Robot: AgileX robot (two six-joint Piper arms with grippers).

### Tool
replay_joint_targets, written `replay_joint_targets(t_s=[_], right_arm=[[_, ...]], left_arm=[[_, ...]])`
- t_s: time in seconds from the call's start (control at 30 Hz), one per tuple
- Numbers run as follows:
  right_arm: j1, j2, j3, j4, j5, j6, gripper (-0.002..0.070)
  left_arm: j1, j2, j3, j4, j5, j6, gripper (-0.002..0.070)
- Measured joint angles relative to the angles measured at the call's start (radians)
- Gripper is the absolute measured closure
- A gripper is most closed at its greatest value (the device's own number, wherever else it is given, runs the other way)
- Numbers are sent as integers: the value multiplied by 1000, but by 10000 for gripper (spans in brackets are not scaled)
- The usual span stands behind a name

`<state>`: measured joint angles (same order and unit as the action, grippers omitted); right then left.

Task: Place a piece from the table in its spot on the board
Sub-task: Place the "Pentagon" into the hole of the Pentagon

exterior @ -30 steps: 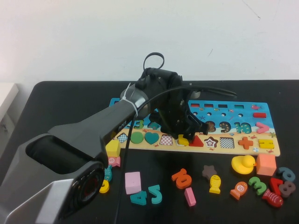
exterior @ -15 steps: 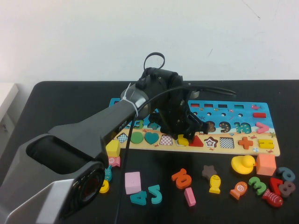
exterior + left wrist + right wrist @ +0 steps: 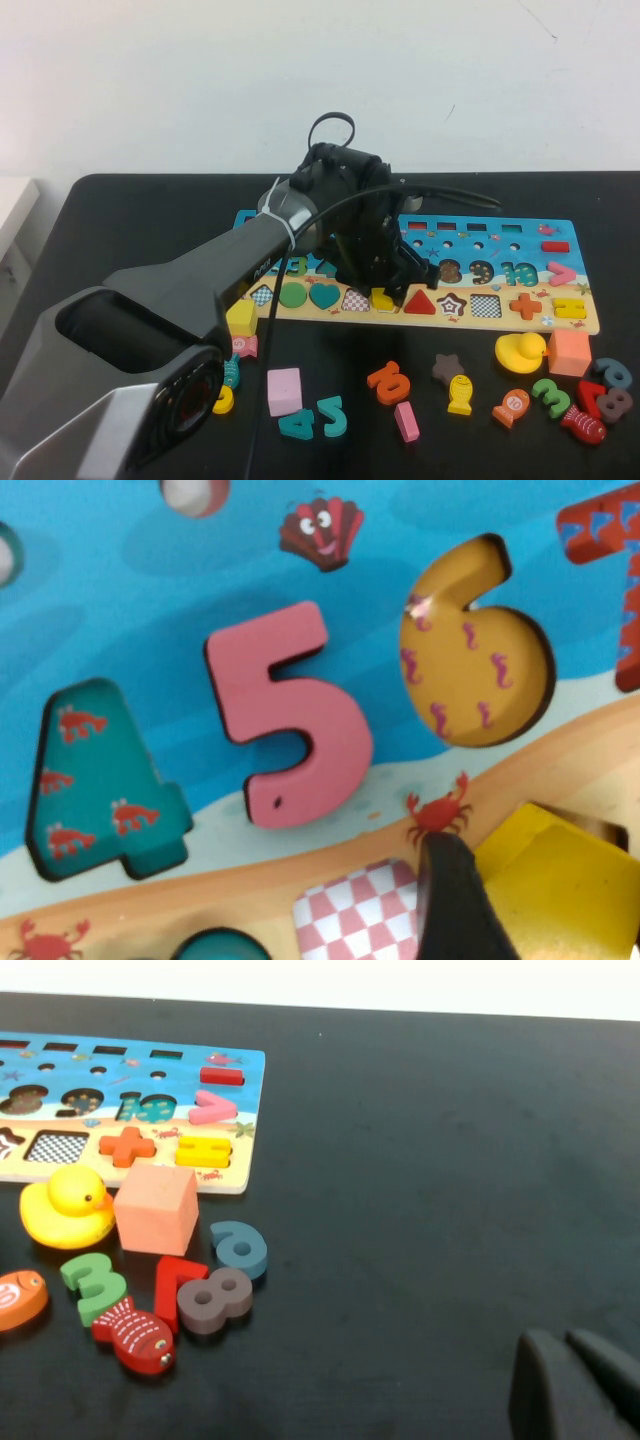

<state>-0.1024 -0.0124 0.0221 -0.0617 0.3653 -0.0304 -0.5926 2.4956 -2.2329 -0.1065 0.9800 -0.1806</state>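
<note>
Shift since a second ago: left gripper (image 3: 385, 283) a touch further back and left over the board (image 3: 575, 322); yellow pentagon piece (image 3: 383, 299) now shows lower and flatter on the sandy strip, just left of the red triangle (image 3: 419, 302).

Piece now: sits over the slot between the pink checkered slot (image 3: 355, 299) and the red triangle — seated flush or only resting on the rim, cannot tell from the high view.

Wrist look: left wrist view gives the yellow piece (image 3: 560, 890) close up, one dark fingertip (image 3: 452, 900) touching its edge, beside a pink checkered slot (image 3: 350, 915); pink 5 (image 3: 290, 715) lies in its number recess behind, teal 4 (image 3: 95, 780) and orange 6 (image 3: 480, 645) recesses are empty.

Left fingers: spread fairly wide and against the piece's edges — appears to grip it across its width, though only one finger shows clearly.

Right gripper (image 3: 575, 1385): parked high over bare black table (image 3: 450, 1160), well apart from the board; dark fingertips close together with nothing between them.

Loose bits: yellow duck (image 3: 521, 350), orange cube (image 3: 568, 352), yellow cube (image 3: 241, 318), pink block (image 3: 284, 390) and stray numbers on the table near the board's front edge — untouched.

Meaning for task: placement looks nearly done; judging by how low the piece lies, remaining step is likely a light press, release, and lift clear.

Risk: pentagon turned slightly off its slot would catch on the rim and ride up on release.
</note>
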Motion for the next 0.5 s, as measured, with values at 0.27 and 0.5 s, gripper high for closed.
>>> replay_joint_targets(t_s=[0.27,0.5], right_arm=[[0,0,0,0,0,0,658],[0,0,0,0,0,0,657]], left_arm=[[0,0,0,5,4,12,356],[4,0,0,-15,4,12,356]])
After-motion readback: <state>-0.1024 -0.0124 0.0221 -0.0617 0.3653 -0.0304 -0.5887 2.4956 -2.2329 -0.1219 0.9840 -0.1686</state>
